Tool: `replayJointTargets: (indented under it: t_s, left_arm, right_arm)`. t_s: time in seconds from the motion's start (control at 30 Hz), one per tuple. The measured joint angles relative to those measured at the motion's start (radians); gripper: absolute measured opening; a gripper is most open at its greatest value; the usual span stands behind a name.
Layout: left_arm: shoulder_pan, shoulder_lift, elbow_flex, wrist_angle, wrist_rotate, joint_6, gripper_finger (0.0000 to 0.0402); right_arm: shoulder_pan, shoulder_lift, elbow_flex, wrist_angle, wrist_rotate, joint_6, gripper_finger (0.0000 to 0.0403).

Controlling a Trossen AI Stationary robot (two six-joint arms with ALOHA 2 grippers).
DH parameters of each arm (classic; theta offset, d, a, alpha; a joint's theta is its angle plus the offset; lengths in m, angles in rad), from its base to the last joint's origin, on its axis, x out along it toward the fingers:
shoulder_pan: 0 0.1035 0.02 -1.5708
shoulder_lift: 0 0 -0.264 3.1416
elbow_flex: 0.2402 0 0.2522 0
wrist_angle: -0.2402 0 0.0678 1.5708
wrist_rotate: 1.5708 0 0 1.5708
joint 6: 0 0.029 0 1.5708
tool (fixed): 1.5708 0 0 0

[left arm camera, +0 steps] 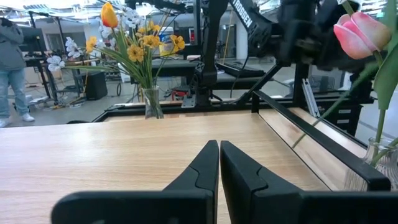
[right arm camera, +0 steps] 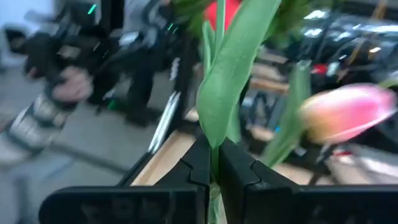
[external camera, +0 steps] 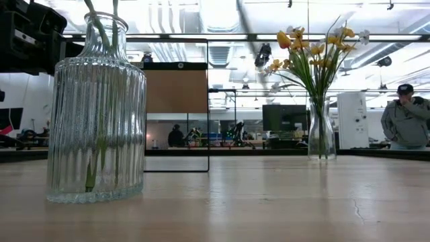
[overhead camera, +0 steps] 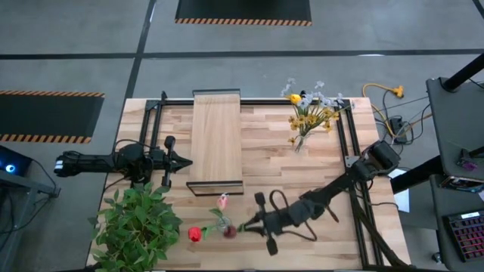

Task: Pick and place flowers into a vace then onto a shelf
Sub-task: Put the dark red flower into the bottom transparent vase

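A ribbed glass vase (external camera: 97,114) stands near the table's front edge (overhead camera: 229,231). Green stems reach down inside it. A pink tulip (overhead camera: 222,201) and a red tulip (overhead camera: 195,234) lean out over its rim. My right gripper (overhead camera: 246,225) is level just right of the vase, shut on a green stem and leaf (right arm camera: 214,124). A second vase (external camera: 320,131) of yellow and white flowers (overhead camera: 310,113) stands at the far right. The light-wood shelf (overhead camera: 216,140) sits at the far middle. My left gripper (overhead camera: 187,161) waits shut beside the shelf's left side. My right gripper pinches a tulip's green stem and its broad leaf (right arm camera: 216,146) between its two fingers. The fingers are level and come from the table's right side, across the stem. The stem runs on past the fingers toward the red bloom (right arm camera: 221,12). Its lower end is hidden by the fingers.
A bushy green plant (overhead camera: 136,223) fills the near left corner. Black frame rails (overhead camera: 348,140) run along the table's far and right sides. A person (external camera: 403,114) stands in the room beyond the table. Bare wood lies between the two vases.
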Motion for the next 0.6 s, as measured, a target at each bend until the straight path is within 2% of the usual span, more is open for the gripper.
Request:
replayJointTargets:
  t_s: [0.27,0.43,0.6]
  left_arm:
    - [0.0,0.0,0.0,0.0,-0.002,0.0,0.0]
    - [0.0,0.0,0.0,0.0,-0.002,0.0,0.0]
    - [0.0,0.0,0.0,0.0,-0.003,0.0,0.0]
  right_arm:
    - [-0.025,0.005,0.048,0.145,0.001,-0.004,0.0009]
    - [-0.028,0.016,0.129,0.212,-0.028,-0.085,0.0009]
    - [-0.036,0.107,0.217,0.282,-0.068,-0.15,0.0009]
